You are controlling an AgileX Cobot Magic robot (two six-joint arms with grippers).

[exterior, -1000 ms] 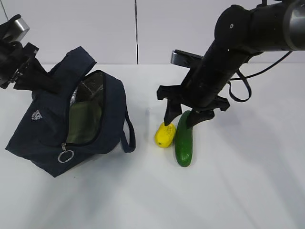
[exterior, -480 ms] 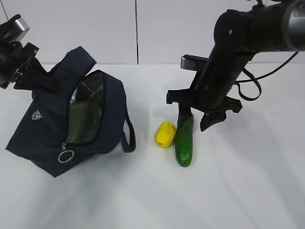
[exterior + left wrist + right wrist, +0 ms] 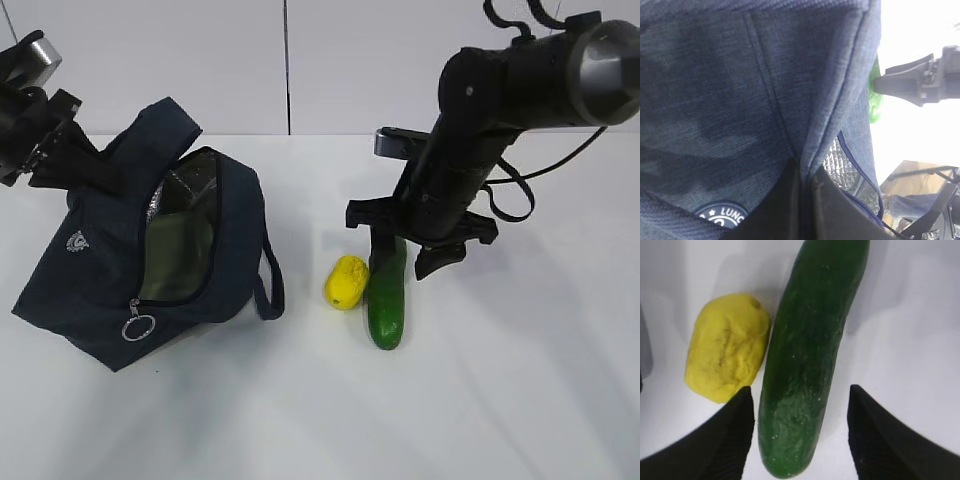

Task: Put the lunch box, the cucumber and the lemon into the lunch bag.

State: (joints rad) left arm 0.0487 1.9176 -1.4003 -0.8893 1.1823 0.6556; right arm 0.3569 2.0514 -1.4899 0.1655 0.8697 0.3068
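The navy lunch bag [image 3: 90, 270] lies tilted on the white table with its top unzipped. Inside it shows the lunch box [image 3: 180, 250], green lid up. My left gripper [image 3: 72, 165] is shut on a fold of the bag's fabric [image 3: 790, 100] at its upper left edge, with the jaws pinched together [image 3: 804, 172]. The yellow lemon [image 3: 346, 281] and the dark green cucumber [image 3: 387, 300] lie side by side right of the bag. My right gripper [image 3: 408, 255] is open, with its fingers astride the cucumber's [image 3: 810, 355] far end. Its left finger [image 3: 725, 440] stands between cucumber and lemon [image 3: 727, 347].
A silver ring pull [image 3: 138, 327] hangs at the bag's front corner and a loop handle [image 3: 270, 285] droops toward the lemon. A black cable [image 3: 505, 190] loops behind the right arm. Bare white table lies in front and to the right.
My right gripper has shifted right, from over the lemon and cucumber to astride the cucumber, still open. The left gripper and the bag have not moved.
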